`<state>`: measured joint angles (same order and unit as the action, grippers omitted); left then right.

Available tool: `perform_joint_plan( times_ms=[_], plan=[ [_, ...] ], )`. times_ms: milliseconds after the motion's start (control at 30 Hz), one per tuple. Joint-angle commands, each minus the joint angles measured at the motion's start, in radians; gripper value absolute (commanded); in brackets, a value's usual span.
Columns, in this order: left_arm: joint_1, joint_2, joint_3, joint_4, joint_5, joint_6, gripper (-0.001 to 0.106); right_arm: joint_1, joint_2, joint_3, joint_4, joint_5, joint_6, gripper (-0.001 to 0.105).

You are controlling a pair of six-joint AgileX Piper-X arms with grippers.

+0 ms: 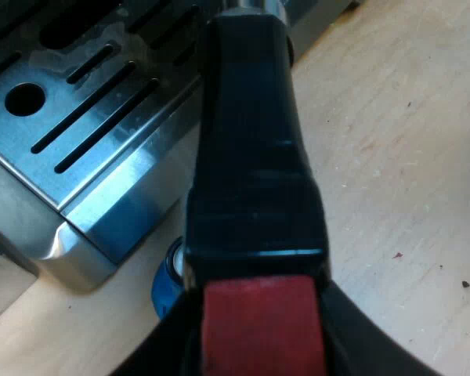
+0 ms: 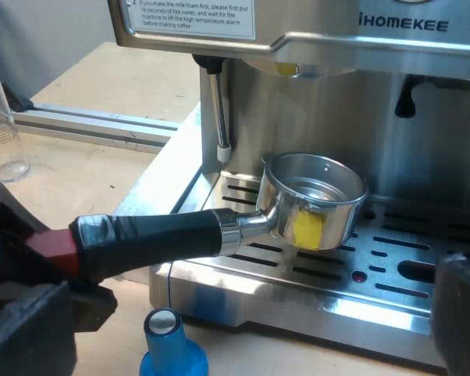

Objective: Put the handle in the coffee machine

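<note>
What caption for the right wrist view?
Metal holder held over the drip tray of the espresso machine, not yet locked in; blue tamper beneath its handle.

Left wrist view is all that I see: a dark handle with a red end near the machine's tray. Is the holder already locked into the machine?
Observer: No. The holder is loose, its cup above the drip tray, not locked into the machine.
Operator: Does the cup stand upright?
Observer: Yes, its open side faces up.
Operator: Is something close to the cup?
Observer: A steam wand hangs down near it.
</note>
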<state>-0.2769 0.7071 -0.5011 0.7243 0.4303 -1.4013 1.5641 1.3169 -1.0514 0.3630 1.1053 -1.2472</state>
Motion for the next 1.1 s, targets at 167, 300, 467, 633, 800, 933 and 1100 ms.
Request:
perform_joint_plan(
  times_ms=[167, 300, 467, 633, 800, 933, 1100],
  plan=[
    [0.001, -0.008, -0.019, -0.049, 0.015, 0.004, 0.000, 0.001, -0.006, -0.003, 0.000, 0.013, -0.012, 0.093],
    [0.001, -0.008, -0.019, -0.049, 0.015, 0.004, 0.000, 0.001, -0.006, -0.003, 0.000, 0.013, -0.012, 0.093],
    [0.001, -0.008, -0.019, -0.047, 0.015, 0.004, 0.000, 0.001, -0.006, -0.003, 0.000, 0.013, -0.012, 0.093],
    [0.001, -0.008, -0.019, -0.049, 0.015, -0.001, 0.000, 0.001, -0.006, -0.003, 0.000, 0.013, -0.012, 0.093],
    [0.001, -0.008, -0.016, -0.048, 0.015, -0.005, 0.000, 0.001, -0.006, -0.003, 0.000, 0.013, -0.012, 0.093],
    [0.001, -0.008, -0.016, -0.048, 0.015, -0.005, 0.000, 0.001, -0.006, -0.003, 0.000, 0.012, -0.012, 0.093],
    [0.001, -0.008, -0.016, -0.049, 0.030, 0.051, 0.000, 0.001, -0.006, -0.003, 0.000, 0.012, -0.012, 0.093]
  ],
)
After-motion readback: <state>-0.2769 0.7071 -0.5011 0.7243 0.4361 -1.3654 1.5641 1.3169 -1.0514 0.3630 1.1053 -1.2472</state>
